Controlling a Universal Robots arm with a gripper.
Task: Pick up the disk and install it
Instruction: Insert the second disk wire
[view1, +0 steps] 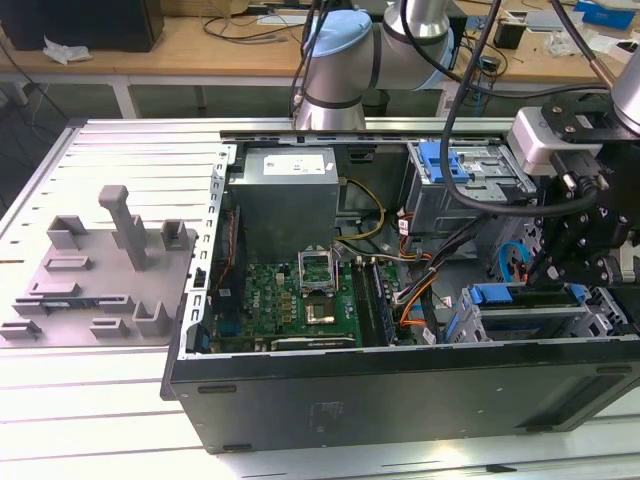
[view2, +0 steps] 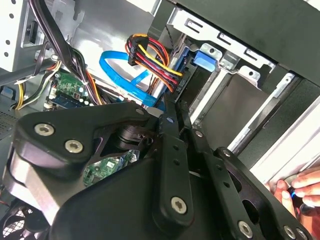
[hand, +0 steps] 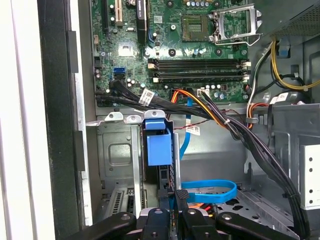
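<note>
Your gripper (hand: 172, 207) pinches the disk (hand: 161, 185) edge-on, fingers pressed against it. The disk stands upright in the drive cage (hand: 117, 150), long axis running down into the bay, blue bracket end toward the motherboard (hand: 170, 45).

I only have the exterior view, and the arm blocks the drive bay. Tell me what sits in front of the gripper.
Observer: In the first wrist view, a blue bracket tab stands in the metal cage slot, just beyond the gripper. A blue flat cable loops beside that slot.
Operator: Check whether anyone is near the case.
Observer: In the second wrist view, a person's hand is by the case edge, close to the gripper's linkage.
</note>
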